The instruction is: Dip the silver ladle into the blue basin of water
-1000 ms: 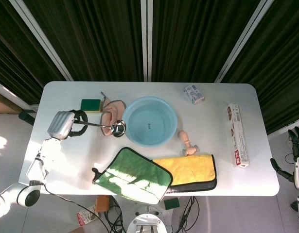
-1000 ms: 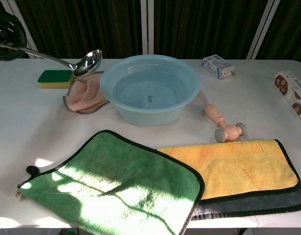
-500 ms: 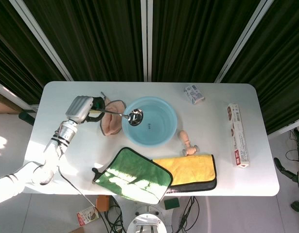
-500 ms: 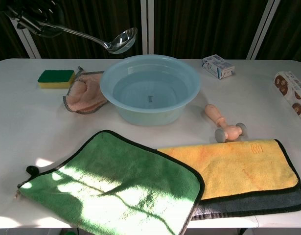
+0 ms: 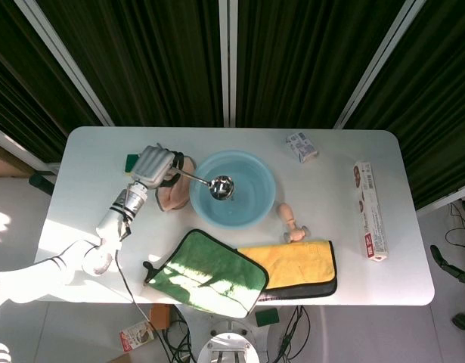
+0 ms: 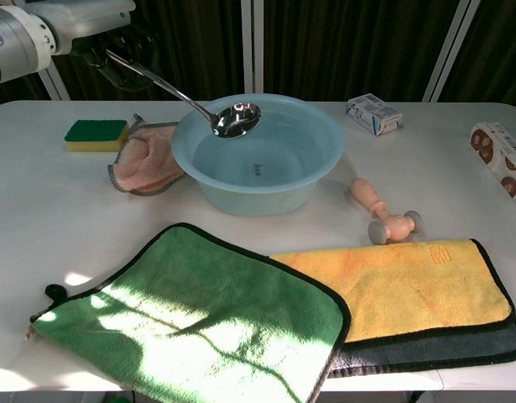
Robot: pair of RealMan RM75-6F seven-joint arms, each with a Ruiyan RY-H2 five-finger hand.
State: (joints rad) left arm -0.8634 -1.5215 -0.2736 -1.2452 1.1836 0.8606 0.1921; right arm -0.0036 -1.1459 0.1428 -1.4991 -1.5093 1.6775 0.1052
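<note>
Ladle (image 6: pixel 236 119) bowl hangs right of your left hand (image 5: pixel 154 166), which grips the handle, above the basin (image 6: pixel 328 144); lower it.

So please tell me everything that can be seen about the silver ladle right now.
The silver ladle looks like polished metal, with a round shiny bowl and a long thin handle. The left hand holds the far end of the handle. The handle slopes down toward the bowl, which hangs over the blue basin, inside its rim on the left side. In the chest view the bowl seems to be above the water; contact with the water cannot be told.
</note>
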